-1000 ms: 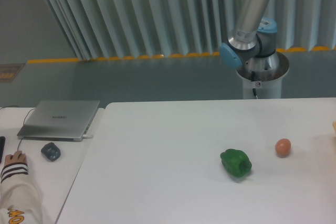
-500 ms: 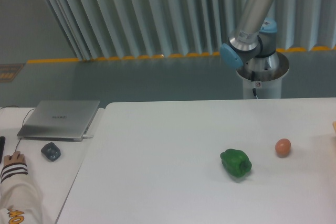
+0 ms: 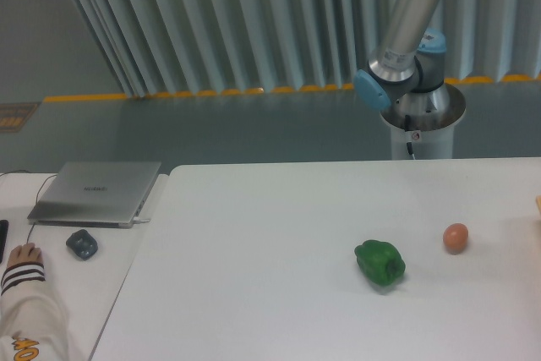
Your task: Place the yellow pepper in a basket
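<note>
I see neither yellow pepper nor pincer, its state unknowable; only the green pepper [image 3: 379, 262] and an orange ball on the desk [image 3: 254, 251]; I judge locating comes next

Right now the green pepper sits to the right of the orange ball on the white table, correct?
Not quite. The camera view shows the green pepper to the left of the orange ball, not the right. Both do rest on the white table.

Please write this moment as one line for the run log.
gripper: out of view | yellow pepper: not visible | basket: not visible | table: green pepper, orange ball
</note>
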Robot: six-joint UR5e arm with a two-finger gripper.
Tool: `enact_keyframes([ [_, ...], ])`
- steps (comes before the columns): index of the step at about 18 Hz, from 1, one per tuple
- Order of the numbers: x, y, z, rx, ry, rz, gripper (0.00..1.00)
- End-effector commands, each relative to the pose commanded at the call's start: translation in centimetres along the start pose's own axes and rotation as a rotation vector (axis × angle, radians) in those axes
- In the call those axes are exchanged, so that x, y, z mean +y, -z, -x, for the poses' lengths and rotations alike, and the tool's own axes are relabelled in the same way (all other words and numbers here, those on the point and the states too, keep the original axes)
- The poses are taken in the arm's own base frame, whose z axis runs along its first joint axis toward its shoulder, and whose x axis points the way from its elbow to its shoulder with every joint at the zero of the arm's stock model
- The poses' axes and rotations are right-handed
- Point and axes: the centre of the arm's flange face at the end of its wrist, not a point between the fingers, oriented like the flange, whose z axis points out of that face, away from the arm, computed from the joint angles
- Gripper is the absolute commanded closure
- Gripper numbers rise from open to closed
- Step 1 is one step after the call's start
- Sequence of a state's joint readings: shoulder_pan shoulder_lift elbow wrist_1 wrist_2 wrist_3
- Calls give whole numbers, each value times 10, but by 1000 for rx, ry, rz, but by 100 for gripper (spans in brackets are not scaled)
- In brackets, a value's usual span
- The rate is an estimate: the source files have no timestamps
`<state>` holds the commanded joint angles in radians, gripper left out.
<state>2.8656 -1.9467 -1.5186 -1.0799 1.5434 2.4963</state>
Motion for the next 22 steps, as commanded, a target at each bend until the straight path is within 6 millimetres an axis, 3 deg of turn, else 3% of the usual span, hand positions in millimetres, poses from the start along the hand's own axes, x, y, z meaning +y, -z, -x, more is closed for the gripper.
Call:
enact_keyframes([
  [2,-17,11,13,-35,78,-13,0],
  [11,-148,28,94,-64,331,-58,0],
  [18,-210,31,114,30,324,-37,0],
  [22,-236,26,104,104,328,-69,0],
])
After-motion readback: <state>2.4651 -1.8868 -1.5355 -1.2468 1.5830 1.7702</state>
